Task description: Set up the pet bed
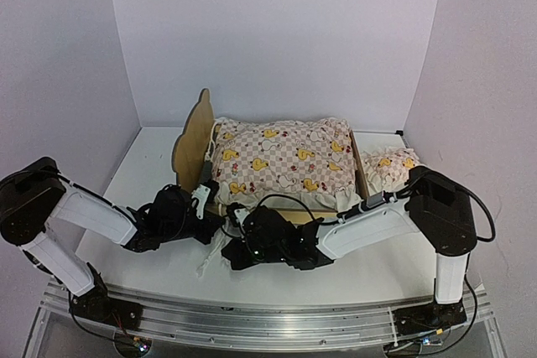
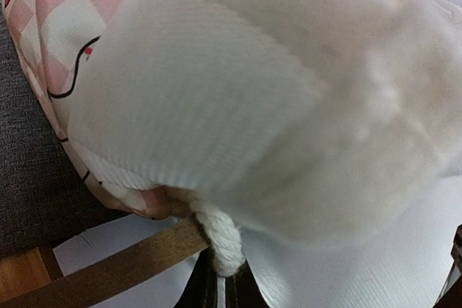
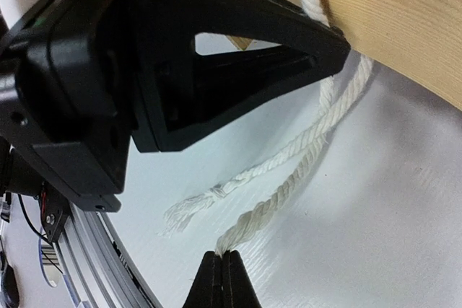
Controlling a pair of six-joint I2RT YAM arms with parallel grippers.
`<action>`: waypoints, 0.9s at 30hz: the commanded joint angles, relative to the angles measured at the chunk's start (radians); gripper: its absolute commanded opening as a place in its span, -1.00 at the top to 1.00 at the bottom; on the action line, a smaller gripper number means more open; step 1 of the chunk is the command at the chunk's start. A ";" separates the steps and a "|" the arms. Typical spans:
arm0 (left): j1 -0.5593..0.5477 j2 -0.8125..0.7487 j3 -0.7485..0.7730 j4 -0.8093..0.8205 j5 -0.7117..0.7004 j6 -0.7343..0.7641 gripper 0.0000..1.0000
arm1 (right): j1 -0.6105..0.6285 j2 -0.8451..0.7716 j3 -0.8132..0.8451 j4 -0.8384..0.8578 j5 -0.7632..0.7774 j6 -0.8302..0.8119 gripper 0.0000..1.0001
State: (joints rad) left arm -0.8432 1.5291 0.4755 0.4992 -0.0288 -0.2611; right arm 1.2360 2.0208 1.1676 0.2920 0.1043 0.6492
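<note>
Two twisted white cords (image 3: 303, 149) trail from the wooden pet bed (image 3: 393, 16).

The white tabletop (image 1: 151, 165) carries the light-wood pet bed (image 1: 195, 136), which stands across its middle with the bear-ear headboard at the left end. Just off the bed's right end, a small pink-checked pillow (image 1: 390, 165) with yellow ducks lies on the surface. At the bed's near side, a twisted white cord (image 3: 273, 205) trails from the wooden rail onto the tabletop, one frayed end lying flat.
</note>
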 commanded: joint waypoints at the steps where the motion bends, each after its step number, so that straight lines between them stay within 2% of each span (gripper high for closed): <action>1: 0.009 -0.029 0.032 -0.016 -0.006 0.009 0.96 | -0.031 -0.078 -0.029 0.029 -0.007 0.024 1.00; 5: 0.011 -0.120 0.069 -0.228 0.020 0.024 0.98 | -0.099 -0.093 -0.023 0.027 -0.031 0.030 1.00; 10: 0.012 -0.249 0.049 -0.358 0.094 0.032 0.97 | -0.149 -0.015 0.075 0.022 -0.113 -0.013 1.00; 17: 0.014 -0.303 0.036 -0.413 0.148 0.055 0.97 | -0.171 0.103 0.239 0.013 -0.223 -0.035 1.00; 23: 0.014 -0.316 0.063 -0.397 0.187 0.128 0.96 | -0.172 0.174 0.270 0.014 -0.258 0.004 1.00; 27: 0.015 -0.331 0.068 -0.399 0.268 0.171 0.96 | -0.179 0.238 0.315 0.050 -0.307 0.049 1.00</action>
State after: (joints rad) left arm -0.8301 1.2346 0.4976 0.1018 0.1369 -0.1572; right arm 1.0634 2.1822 1.4236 0.2991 -0.1298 0.6469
